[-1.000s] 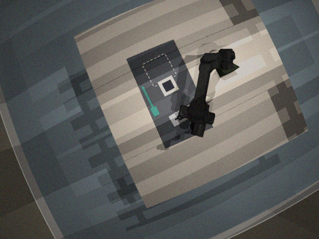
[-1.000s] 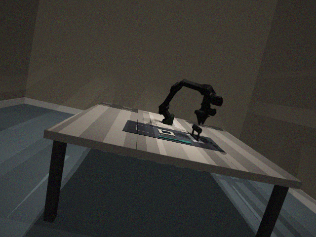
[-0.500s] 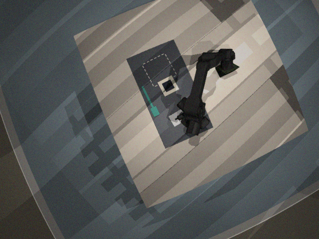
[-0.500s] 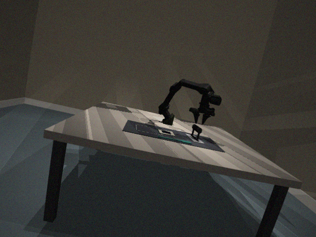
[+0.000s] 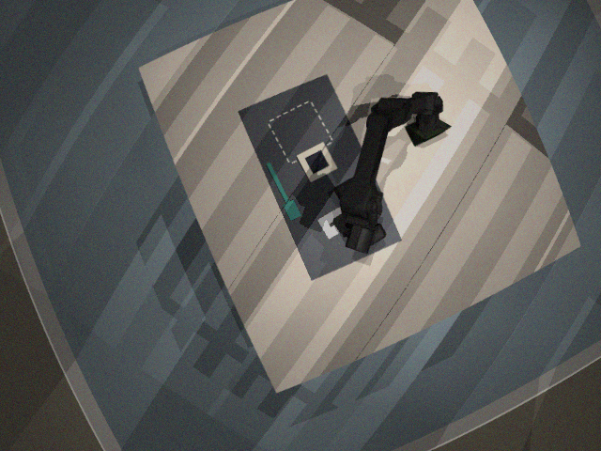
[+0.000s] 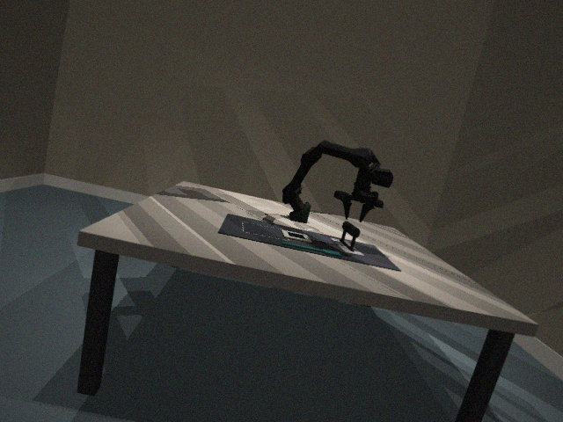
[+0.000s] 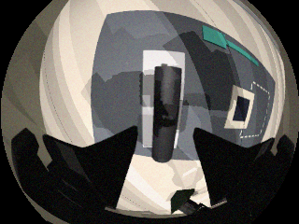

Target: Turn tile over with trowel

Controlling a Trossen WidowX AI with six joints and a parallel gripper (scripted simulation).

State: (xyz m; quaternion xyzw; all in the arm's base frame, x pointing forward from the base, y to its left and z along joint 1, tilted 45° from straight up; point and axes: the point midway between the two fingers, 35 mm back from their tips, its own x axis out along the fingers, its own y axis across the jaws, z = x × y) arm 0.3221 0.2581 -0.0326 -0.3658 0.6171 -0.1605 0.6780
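Note:
The tile (image 5: 316,162) (image 6: 296,236) (image 7: 241,108) lies flat, cream with a dark square mark facing up. It overlaps the near edge of the dashed outline (image 5: 309,102) and is mostly outside it. The trowel (image 5: 330,229) (image 6: 351,228) (image 7: 166,93) has a pale flat blade on the mat and a raised black bar handle on two posts. My gripper (image 6: 354,220) (image 7: 166,132) is open and empty, pointing down just above the handle. In the wrist view the handle runs lengthwise between the fingertips. The arm hides part of the trowel in the top view.
A teal tool (image 5: 292,209) (image 6: 333,251) (image 7: 214,36) with a thin handle and square end lies along the long edge of the dark mat (image 5: 317,269) (image 6: 386,263), beside the tile. The arm's base stands on the table (image 5: 281,354) past the mat's opposite long edge.

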